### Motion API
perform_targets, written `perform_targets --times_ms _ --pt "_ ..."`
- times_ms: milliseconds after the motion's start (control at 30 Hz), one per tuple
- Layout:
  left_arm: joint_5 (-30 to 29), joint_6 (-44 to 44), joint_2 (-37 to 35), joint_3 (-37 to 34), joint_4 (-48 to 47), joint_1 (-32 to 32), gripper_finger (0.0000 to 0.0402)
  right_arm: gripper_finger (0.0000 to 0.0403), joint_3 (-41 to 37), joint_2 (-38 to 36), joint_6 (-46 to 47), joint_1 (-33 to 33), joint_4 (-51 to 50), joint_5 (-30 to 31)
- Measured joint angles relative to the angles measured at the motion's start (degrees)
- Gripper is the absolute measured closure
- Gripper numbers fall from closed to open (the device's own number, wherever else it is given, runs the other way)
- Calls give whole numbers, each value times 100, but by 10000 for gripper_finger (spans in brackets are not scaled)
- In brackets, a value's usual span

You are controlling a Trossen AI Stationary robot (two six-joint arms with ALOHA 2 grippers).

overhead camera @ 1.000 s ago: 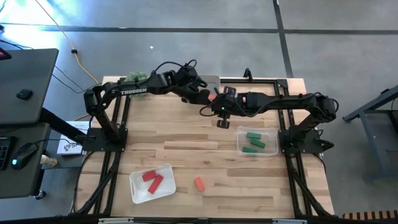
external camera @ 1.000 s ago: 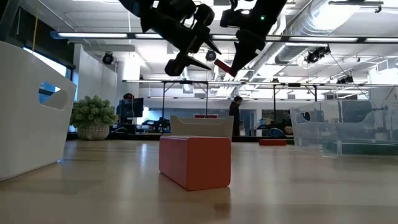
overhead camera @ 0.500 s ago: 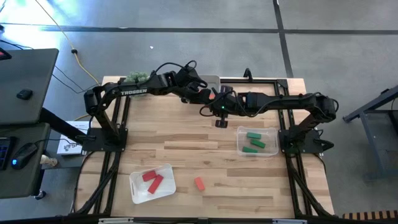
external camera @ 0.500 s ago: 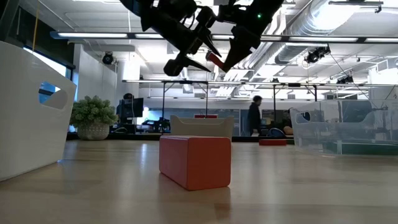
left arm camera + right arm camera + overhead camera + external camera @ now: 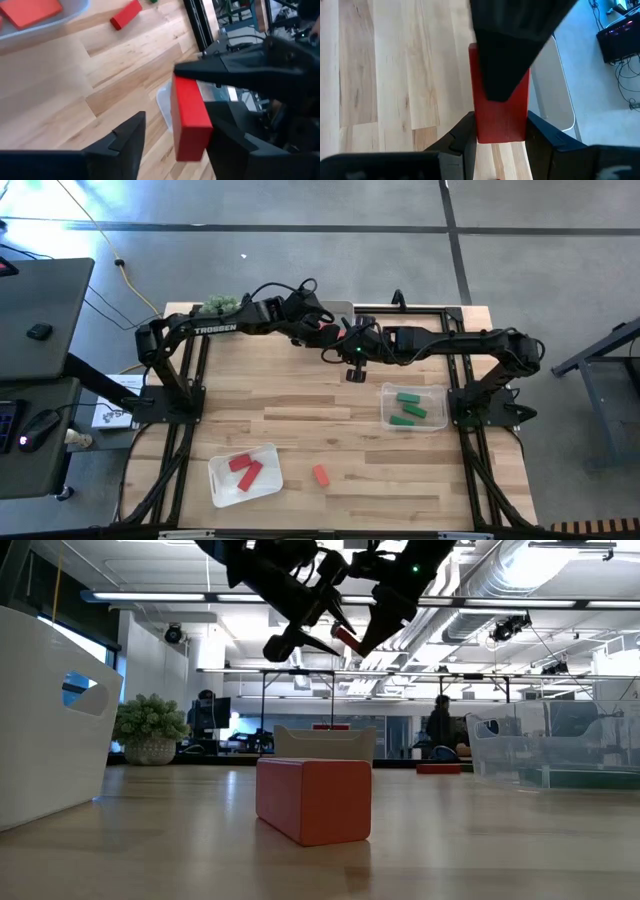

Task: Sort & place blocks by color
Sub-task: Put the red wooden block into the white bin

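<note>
Shifted closer to the left end effector [image 5: 322, 335], the red block [image 5: 341, 334] hangs above the tabletop's [image 5: 300, 410] far side, clamped by the right end effector [image 5: 349, 337] and between the left's parted fingers, so a handover looks imminent.

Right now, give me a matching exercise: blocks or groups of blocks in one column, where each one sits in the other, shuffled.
1. green blocks
2. red pair
3. orange-coral block
4. single red block

A. loose on the table
B. in the white tray
C. in the air, between the fingers of the right gripper
D. in the clear tray

Pairs: 1-D, 2-B, 3-A, 4-C.
</note>
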Motion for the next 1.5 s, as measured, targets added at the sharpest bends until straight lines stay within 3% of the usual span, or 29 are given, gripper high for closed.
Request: perform_targets --times_ms 300,467,633,833,967,1233,1500 --pt "-162 471 -3 9 74 -1 331 297 -2 2 17 -3 2 -65" --pt "-199 764 -9 9 66 -3 368 297 -2 2 0 0 -12 6" --pt "-250 1104 -9 9 50 -34 368 297 -2 2 1 0 -21 5" --pt "-361 1544 -4 2 -83 -123 368 215 -2 0 220 27 -58 15" --pt "-474 1715 -53 -2 -472 -181 368 182 -2 0 577 82 -252 32" --pt "-1107 1850 -451 -2 -1474 -606 368 171 -2 0 671 208 -567 69" --pt "-1930 1123 -1052 1 -2429 -1704 365 170 -2 0 647 174 -557 201"
